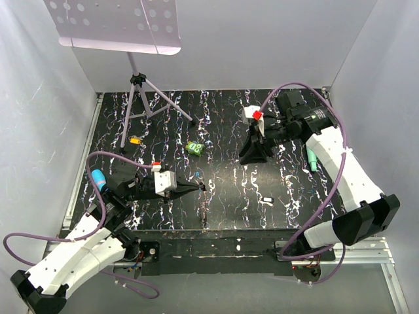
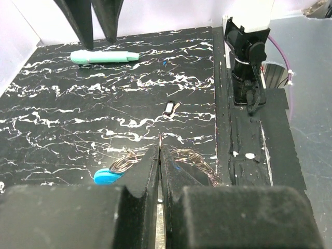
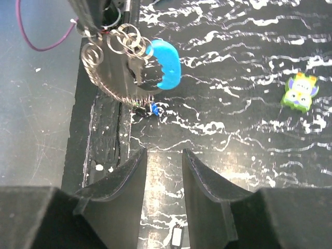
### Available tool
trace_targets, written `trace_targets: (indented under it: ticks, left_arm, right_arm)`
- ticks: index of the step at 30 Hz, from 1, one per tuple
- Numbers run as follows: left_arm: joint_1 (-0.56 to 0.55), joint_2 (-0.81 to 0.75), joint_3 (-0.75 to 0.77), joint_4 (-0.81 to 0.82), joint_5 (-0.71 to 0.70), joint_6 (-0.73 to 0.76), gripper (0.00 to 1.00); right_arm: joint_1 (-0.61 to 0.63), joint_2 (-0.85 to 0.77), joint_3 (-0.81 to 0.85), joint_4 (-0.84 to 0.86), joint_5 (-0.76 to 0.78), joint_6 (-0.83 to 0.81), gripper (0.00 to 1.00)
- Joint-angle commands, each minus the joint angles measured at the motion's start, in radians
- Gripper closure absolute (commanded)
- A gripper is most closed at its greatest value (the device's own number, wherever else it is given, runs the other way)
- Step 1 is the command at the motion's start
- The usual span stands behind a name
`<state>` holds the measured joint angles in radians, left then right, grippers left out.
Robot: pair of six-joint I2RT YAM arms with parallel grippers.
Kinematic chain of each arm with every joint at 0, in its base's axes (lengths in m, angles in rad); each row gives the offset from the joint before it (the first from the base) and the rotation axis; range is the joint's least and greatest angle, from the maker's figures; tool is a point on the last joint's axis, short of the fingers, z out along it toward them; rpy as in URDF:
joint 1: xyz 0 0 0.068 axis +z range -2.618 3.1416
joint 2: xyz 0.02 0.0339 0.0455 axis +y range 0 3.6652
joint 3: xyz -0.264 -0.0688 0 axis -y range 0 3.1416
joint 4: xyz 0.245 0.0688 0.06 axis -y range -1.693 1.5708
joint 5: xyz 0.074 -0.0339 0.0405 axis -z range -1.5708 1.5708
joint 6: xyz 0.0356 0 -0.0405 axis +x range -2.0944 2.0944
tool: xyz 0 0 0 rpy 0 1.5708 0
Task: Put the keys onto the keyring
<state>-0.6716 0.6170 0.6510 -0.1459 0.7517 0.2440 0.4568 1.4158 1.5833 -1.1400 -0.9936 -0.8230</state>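
My left pincer (image 2: 160,153) is pressed together, pinching the keyring (image 2: 191,157). From its wrist camera the thin chain loops out on both sides of the shut jaws, and the blue clip (image 2: 107,176) pokes out on the left. It sits high over the near part of the black marbled worktop (image 1: 229,124).

My right pincer (image 3: 164,168) is spread, with bare worktop showing through the gap and nothing between the jaws. It hangs just right of the middle of the worktop, pointing towards the left pincer. Its camera shows the chain and several wire rings bunched at the left pincer's tip, the clip sticking out beside them. A tiny blue-headed key (image 3: 153,109) sits at the low end of the chain. I cannot tell whether it hangs on the chain or lies on the worktop beneath.

Further out, a green lumpy toy (image 1: 194,148) lies near the middle and a small orange-yellow piece (image 1: 135,139) far left by the tripod stand (image 1: 140,98). A teal marker (image 1: 313,159) lies beside the right arm, and a small black-and-white piece (image 1: 267,199) nearer the front edge.
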Motion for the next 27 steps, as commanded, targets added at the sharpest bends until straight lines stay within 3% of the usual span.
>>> trace_targets:
  ticks: [1,14,27]
  left_arm:
    - [0.003,0.001,0.065,-0.038,0.058,0.115,1.0]
    - [0.003,-0.028,-0.04,0.089,0.038,0.117,1.0]
    - [0.004,-0.097,-0.136,0.186,0.009,0.049,1.0]
  right_arm:
    - [-0.099,-0.026,-0.049,0.019,-0.06,0.011,0.58]
    - [-0.279,-0.034,-0.232,0.095,-0.034,0.097,0.46]
    - [-0.374,-0.19,-0.422,0.255,-0.103,0.228,0.3]
